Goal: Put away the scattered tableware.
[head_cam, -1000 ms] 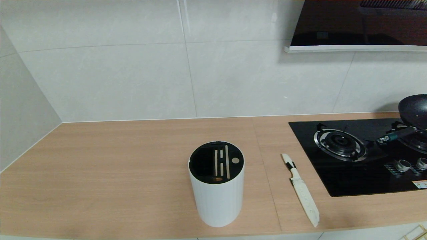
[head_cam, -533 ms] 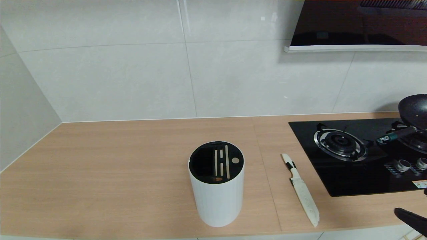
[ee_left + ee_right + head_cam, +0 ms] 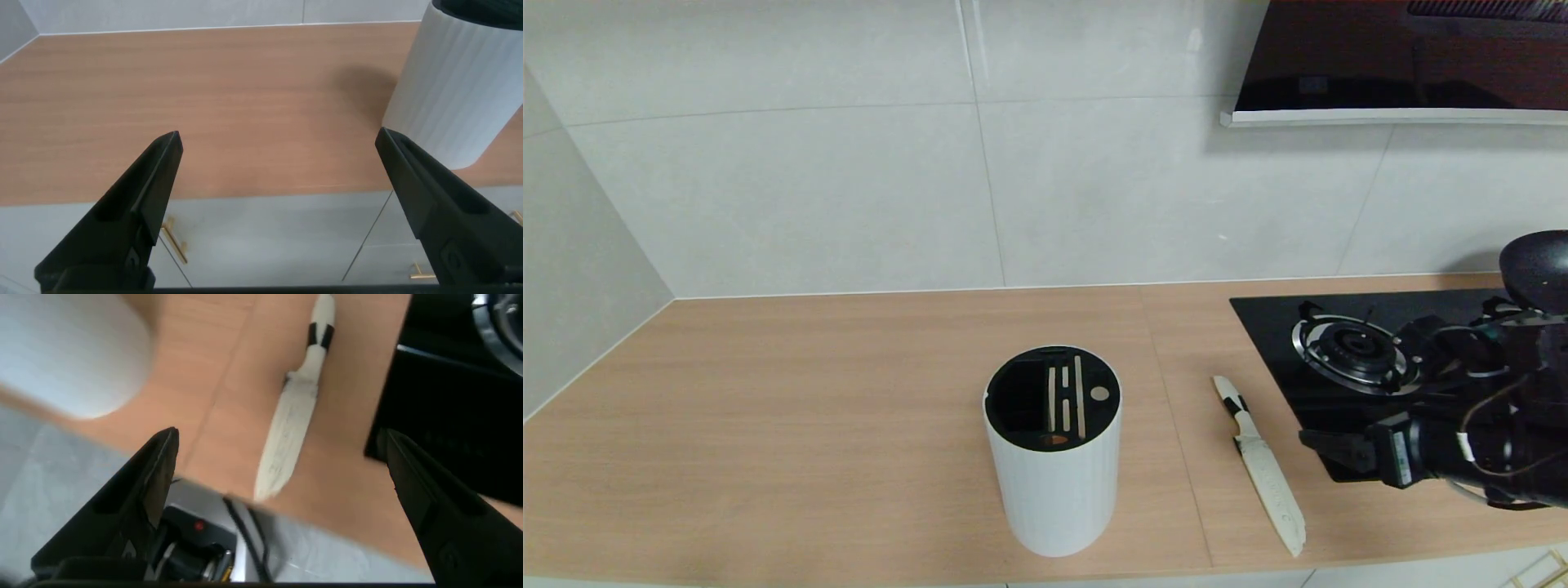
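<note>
Since half a second ago the right arm has swung up from the lower right corner of the head view. Its right gripper [image 3: 1327,453] now hangs low over the near left corner of the black stove [image 3: 1274,327], pointing toward the knife [image 3: 1262,469] and just beside it without touching. The arm now covers the wok's handle and the small label at the stove's near edge. The knife, the white holder [image 3: 1054,465] and the wok [image 3: 1535,265] lie as before.

The right wrist view shows the right gripper's fingers [image 3: 155,482] spread wide with nothing between them, and the knife [image 3: 296,416] below them. The left gripper [image 3: 278,143] is likewise spread and empty. It hangs in front of the countertop's front edge, with the holder [image 3: 458,90] off to one side.

The knife lies flat on the wooden countertop [image 3: 809,408] between the holder and the stove. Its black-banded handle points toward the wall and its blade tip sits near the counter's front edge.

Faint marks run along the blade but are too small to read. A white tag on the right arm behind the gripper is also illegible.
</note>
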{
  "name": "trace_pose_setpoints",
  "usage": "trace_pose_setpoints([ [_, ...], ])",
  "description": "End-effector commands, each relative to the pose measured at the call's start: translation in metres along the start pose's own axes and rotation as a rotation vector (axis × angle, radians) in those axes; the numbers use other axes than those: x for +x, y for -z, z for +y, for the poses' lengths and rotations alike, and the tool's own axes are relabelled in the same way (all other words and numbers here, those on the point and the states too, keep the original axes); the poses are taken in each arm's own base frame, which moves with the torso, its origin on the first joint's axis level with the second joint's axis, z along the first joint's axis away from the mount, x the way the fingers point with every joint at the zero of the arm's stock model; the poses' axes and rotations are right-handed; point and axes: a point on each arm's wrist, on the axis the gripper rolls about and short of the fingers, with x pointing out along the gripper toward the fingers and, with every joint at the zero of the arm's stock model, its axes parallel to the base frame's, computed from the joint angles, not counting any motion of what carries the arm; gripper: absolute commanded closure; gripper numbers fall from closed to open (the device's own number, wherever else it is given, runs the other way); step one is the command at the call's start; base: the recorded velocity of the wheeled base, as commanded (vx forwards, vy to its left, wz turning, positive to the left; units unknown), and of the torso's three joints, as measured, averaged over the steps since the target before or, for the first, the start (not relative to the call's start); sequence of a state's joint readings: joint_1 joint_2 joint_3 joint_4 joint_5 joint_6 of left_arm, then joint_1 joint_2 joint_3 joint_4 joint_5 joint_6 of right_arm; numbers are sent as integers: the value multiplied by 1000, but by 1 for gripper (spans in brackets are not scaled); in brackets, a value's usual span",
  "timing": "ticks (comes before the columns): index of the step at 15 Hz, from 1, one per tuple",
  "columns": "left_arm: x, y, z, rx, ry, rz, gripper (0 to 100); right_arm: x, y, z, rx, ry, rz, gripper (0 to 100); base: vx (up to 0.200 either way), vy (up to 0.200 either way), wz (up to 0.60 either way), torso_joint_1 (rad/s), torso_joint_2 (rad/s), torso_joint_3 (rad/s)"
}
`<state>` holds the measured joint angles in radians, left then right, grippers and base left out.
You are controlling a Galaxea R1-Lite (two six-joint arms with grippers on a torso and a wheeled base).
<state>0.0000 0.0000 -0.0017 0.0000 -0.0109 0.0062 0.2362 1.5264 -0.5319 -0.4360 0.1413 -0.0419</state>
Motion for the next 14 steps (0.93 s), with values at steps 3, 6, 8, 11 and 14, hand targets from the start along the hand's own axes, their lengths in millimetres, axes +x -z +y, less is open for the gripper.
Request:
trace_pose_setpoints([
  [3, 0, 0, 0, 0, 0, 2, 0, 67, 19, -6, 8, 4, 126, 0, 0, 0, 0, 0, 0, 0],
  [6, 0, 0, 0, 0, 0, 2, 0, 95, 22, -3, -8, 23, 134, 0, 0, 0, 0, 0, 0, 0],
  [8, 0, 0, 0, 0, 0, 2, 0, 111, 34, 2, -20, 43, 172, 0, 0, 0, 0, 0, 0, 0],
  [11, 0, 0, 0, 0, 0, 2, 0, 137, 47, -1, -25, 62, 137, 0, 0, 0, 0, 0, 0, 0],
  [14, 0, 0, 0, 0, 0, 2, 0, 154, 54, -3, -28, 96, 126, 0, 0, 0, 0, 0, 0, 0],
])
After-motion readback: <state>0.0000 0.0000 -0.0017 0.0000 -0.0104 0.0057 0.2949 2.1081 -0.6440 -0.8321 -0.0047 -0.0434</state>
